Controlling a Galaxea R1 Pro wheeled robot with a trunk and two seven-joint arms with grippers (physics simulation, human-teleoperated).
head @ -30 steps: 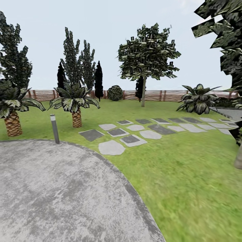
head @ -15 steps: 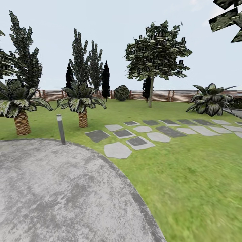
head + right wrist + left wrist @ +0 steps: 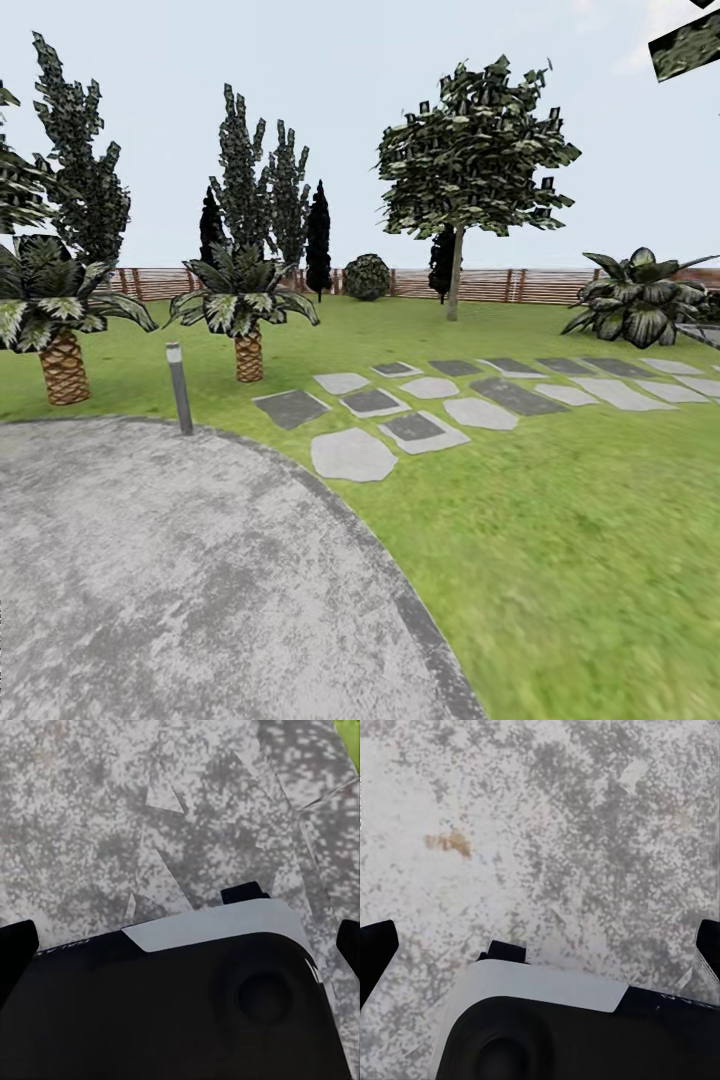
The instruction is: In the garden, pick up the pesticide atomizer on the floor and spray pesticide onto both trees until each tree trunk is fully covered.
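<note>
In the left wrist view the robot's base [image 3: 562,1035] takes up the lower middle of the frame: a rounded glossy black shell with a round dimple, topped by a pale grey-white band and a small black block at its upper left. Black finger tips [image 3: 375,952] poke in at the left and right edges. The right wrist view gives the same black shell [image 3: 187,1005] low in the frame, with a white band, a round recess at lower right and faint lettering at left.

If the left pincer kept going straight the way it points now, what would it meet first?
Probably the grey paved patch: the left pincer, fingertips spread wide with nothing between them, points down at it. Depth is unclear.
</note>
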